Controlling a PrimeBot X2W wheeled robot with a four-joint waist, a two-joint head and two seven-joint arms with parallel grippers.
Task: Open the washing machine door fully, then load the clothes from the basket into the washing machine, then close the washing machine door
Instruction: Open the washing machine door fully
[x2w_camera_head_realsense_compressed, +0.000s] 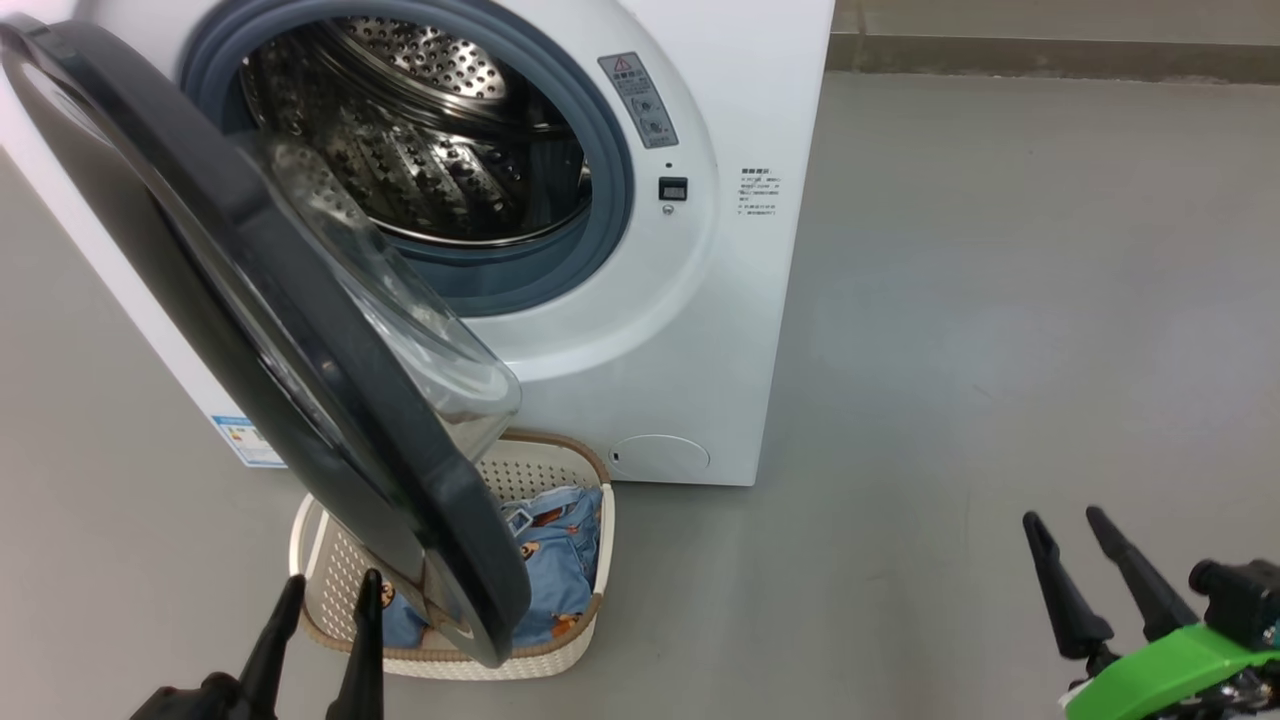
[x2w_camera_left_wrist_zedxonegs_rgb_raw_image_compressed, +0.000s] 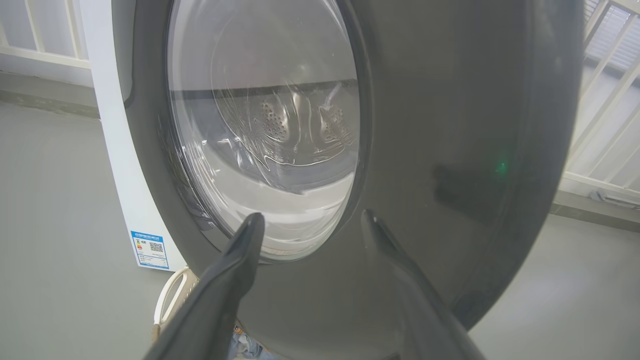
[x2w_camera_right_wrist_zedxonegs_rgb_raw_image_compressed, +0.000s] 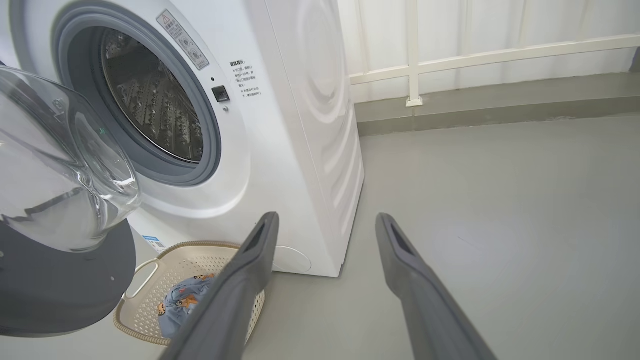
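Note:
The washing machine (x2w_camera_head_realsense_compressed: 700, 330) stands with its steel drum (x2w_camera_head_realsense_compressed: 420, 130) exposed. Its black-rimmed door (x2w_camera_head_realsense_compressed: 300, 360) hangs partly open, swung out over the basket (x2w_camera_head_realsense_compressed: 540, 660) on the floor. The light-blue bear-print clothes (x2w_camera_head_realsense_compressed: 560, 560) lie in the basket, partly hidden by the door. My left gripper (x2w_camera_head_realsense_compressed: 330, 590) is open at the lower left, just in front of the door's outer face (x2w_camera_left_wrist_zedxonegs_rgb_raw_image_compressed: 450, 125), holding nothing. Over bare floor at the lower right, my right gripper (x2w_camera_head_realsense_compressed: 1065, 525) is open and empty. In the right wrist view the basket (x2w_camera_right_wrist_zedxonegs_rgb_raw_image_compressed: 145, 280) and clothes (x2w_camera_right_wrist_zedxonegs_rgb_raw_image_compressed: 180, 300) sit left of my fingers.
Grey floor (x2w_camera_head_realsense_compressed: 1000, 300) spreads to the right of the machine. A white railing (x2w_camera_right_wrist_zedxonegs_rgb_raw_image_compressed: 475, 55) and a low kerb run along the back. A blue label sticker (x2w_camera_left_wrist_zedxonegs_rgb_raw_image_compressed: 150, 249) marks the machine's lower left corner.

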